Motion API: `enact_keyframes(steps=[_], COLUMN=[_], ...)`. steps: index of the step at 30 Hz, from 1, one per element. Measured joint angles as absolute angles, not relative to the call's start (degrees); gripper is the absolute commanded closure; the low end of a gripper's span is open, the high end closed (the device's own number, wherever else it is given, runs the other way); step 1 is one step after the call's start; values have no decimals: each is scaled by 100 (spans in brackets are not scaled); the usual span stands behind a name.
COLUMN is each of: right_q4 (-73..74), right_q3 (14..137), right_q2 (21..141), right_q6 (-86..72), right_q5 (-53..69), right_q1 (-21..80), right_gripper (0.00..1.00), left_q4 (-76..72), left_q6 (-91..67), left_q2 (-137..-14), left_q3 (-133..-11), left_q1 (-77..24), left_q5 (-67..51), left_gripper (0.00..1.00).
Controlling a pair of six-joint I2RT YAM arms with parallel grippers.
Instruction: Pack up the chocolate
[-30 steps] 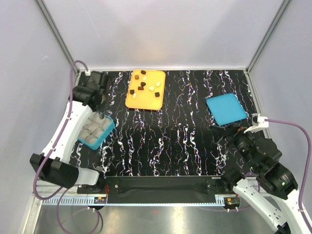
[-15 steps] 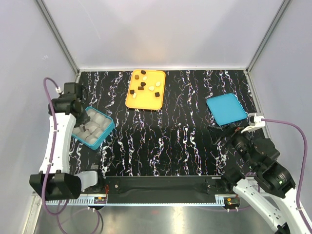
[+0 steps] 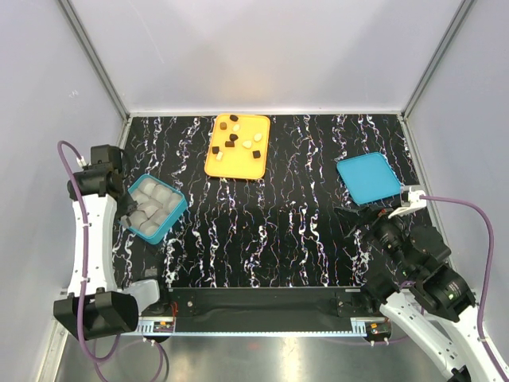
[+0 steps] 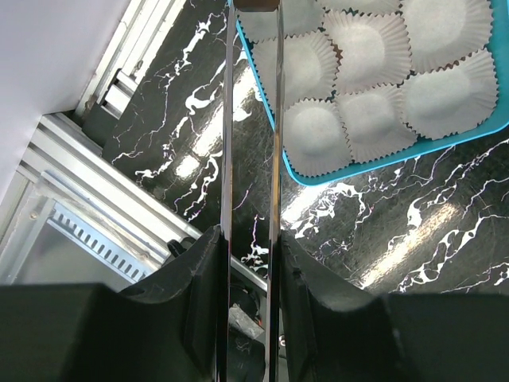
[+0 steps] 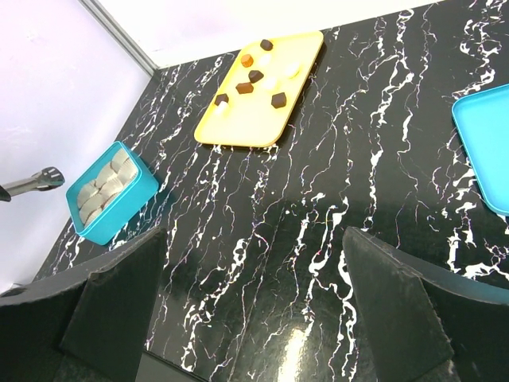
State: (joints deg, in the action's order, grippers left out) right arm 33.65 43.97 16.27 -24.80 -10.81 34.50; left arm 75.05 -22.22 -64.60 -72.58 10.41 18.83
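Observation:
Several chocolate pieces [image 3: 232,142], dark cubes and pale rounds, lie on the orange tray [image 3: 238,166] at the back; they also show in the right wrist view [image 5: 255,76]. The teal box [image 3: 156,208] with white paper cups [image 4: 374,119] sits at the left, and no chocolate shows in its visible cups. My left gripper [image 3: 114,193] is shut on metal tweezers [image 4: 275,119], whose tip hangs just off the box's left edge [image 5: 49,176]. My right gripper [image 3: 362,216] is open and empty above the table at the right.
A flat teal lid [image 3: 368,178] lies at the right, just beyond my right gripper. White walls stand close on the left, back and right. The table's metal rail [image 4: 71,183] runs beside the box.
My left arm has swung left and to the front from above the box to beside its left edge, the tweezers still in it. My right gripper has shifted slightly.

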Motion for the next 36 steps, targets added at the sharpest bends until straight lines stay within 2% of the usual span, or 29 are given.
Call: enact_keyframes(steps=[14, 29, 32, 33, 36], right_q4=[3367, 3365, 3367, 3365, 3365], right_q3=[4390, 4353, 4348, 4348, 4348], right_q2=[1568, 1409, 1409, 1409, 1406], right_q6=[-2416, -2418, -2418, -2418, -2418], right_q5=[-1100, -1293, -1304, -1308, -1369], right_q1=[3450, 3538, 3566, 3568, 3568], right_gripper=[0, 0, 1, 0, 0], left_q4=[7118, 6705, 6683, 6667, 6641], left_q6=[-2222, -2189, -2191, -2191, -2200], left_q2=[-6674, -7026, -7032, -7032, -7032], left_q3=[-6711, -6689, -6657, -6630, -6545], left_q1=[1046, 1057, 1057, 1057, 1057], left_q5=[1688, 1719, 1737, 1752, 1798], left_gripper=[69, 65, 62, 59, 58])
